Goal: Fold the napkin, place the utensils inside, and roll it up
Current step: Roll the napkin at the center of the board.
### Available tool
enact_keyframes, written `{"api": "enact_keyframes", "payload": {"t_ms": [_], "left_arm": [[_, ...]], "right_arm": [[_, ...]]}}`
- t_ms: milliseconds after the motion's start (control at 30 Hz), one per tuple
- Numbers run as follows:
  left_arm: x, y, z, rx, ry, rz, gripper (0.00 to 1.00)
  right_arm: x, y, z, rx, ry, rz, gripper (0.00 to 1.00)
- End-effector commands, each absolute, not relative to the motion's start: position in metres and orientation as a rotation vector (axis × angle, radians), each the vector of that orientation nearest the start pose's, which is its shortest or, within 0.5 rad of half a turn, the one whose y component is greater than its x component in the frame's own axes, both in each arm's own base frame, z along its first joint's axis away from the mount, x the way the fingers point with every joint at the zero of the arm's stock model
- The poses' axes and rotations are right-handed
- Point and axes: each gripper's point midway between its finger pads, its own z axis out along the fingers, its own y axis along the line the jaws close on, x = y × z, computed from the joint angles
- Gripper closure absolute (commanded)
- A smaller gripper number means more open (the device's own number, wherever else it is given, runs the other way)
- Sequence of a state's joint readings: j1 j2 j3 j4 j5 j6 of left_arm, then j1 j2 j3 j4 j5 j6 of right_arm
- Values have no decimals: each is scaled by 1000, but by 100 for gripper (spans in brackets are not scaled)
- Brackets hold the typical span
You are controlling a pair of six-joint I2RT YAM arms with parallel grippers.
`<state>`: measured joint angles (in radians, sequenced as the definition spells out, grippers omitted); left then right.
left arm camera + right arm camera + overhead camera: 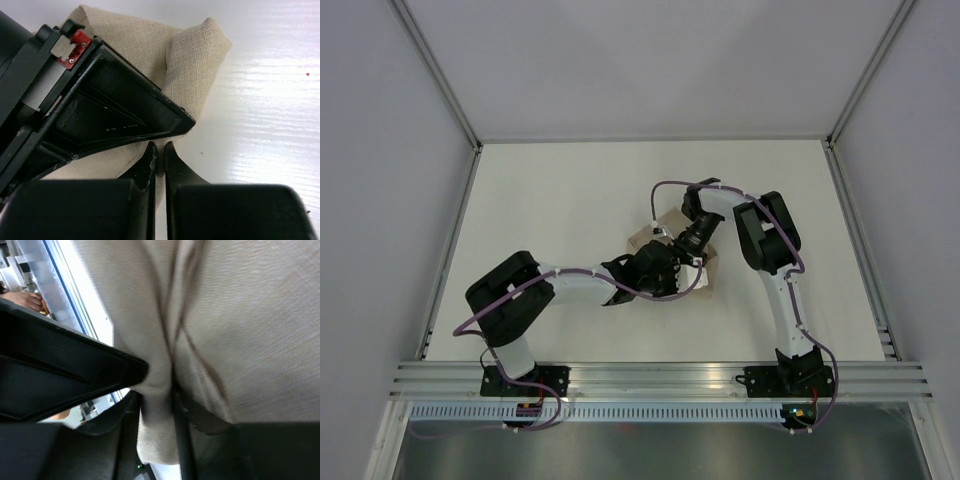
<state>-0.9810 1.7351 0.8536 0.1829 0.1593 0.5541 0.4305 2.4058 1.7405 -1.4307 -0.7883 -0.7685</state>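
The beige napkin (649, 233) lies bunched mid-table, mostly hidden under both grippers. In the left wrist view the napkin (196, 59) is folded into a raised point, and my left gripper (159, 146) is shut with a thin edge of cloth between its tips. In the right wrist view the napkin (240, 315) fills the frame, and my right gripper (157, 396) is opening around a thick fold of it. From above, the left gripper (670, 266) and right gripper (680, 248) sit tip to tip. The fork is hidden.
The right gripper's black body (110, 110) crowds the left wrist view, almost touching the left fingertips. White table (550, 210) extends around the cloth, with grey walls at the left, right and back and an aluminium rail (660, 378) at the near edge.
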Motion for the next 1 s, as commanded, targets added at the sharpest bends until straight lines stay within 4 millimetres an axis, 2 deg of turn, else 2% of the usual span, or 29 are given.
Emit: {"api": "enact_keyframes", "payload": {"t_ms": [0, 67, 100, 267, 300, 367, 433, 467, 500, 533, 567, 633, 667, 700, 733, 767, 800, 833, 867, 900, 933, 967], "left_arm": [[206, -355, -5, 1715, 1781, -603, 98], [203, -353, -9, 1715, 1814, -642, 98], [204, -354, -9, 1712, 1824, -657, 98], [205, -353, -11, 1685, 1886, -754, 98], [203, -354, -12, 1685, 1892, -787, 98], [207, -355, -10, 1665, 1901, -816, 98], [202, -351, -14, 1666, 1953, -877, 98], [209, -351, -11, 1642, 1966, -893, 98], [205, -349, -10, 1642, 1985, -943, 98], [206, -349, -10, 1628, 2003, -967, 98], [212, -347, -11, 1606, 2021, -983, 98], [211, -346, -8, 1587, 2044, -1049, 98], [217, -344, -9, 1563, 2064, -1071, 98], [216, -345, -7, 1554, 2064, -1114, 98], [215, -343, -8, 1544, 2090, -1138, 98], [222, -344, -5, 1523, 2095, -1153, 98], [220, -343, -8, 1515, 2113, -1202, 98], [217, -340, -10, 1505, 2151, -1230, 98], [224, -342, -7, 1488, 2157, -1248, 98], [221, -341, -12, 1477, 2185, -1295, 98], [219, -338, -14, 1468, 2216, -1322, 98], [225, -340, -11, 1454, 2219, -1333, 98]], "right_arm": [[294, 222, -19, -1675, 2540, 1037, 59], [299, 225, -9, -1649, 2504, 1010, 54], [304, 227, 5, -1632, 2463, 998, 51], [323, 229, 40, -1475, 2400, 1004, 48], [334, 227, 52, -1417, 2363, 1011, 47], [341, 220, 62, -1332, 2357, 1035, 46], [354, 211, 79, -1242, 2310, 1042, 47], [353, 207, 80, -1209, 2310, 1049, 47], [364, 199, 93, -1169, 2260, 1015, 47], [366, 195, 98, -1149, 2237, 1009, 47], [361, 189, 105, -1147, 2204, 996, 47], [364, 181, 114, -1147, 2131, 958, 46], [353, 176, 104, -1151, 2143, 953, 46], [355, 175, 117, -1193, 2052, 891, 45], [351, 174, 118, -1211, 2024, 868, 45], [340, 169, 104, -1217, 2044, 850, 44], [342, 169, 115, -1235, 1975, 792, 43], [339, 167, 115, -1267, 1939, 762, 43], [329, 165, 105, -1277, 1946, 762, 42], [329, 166, 113, -1298, 1891, 715, 41], [325, 166, 113, -1324, 1863, 693, 41], [316, 164, 105, -1335, 1869, 686, 41]]}}
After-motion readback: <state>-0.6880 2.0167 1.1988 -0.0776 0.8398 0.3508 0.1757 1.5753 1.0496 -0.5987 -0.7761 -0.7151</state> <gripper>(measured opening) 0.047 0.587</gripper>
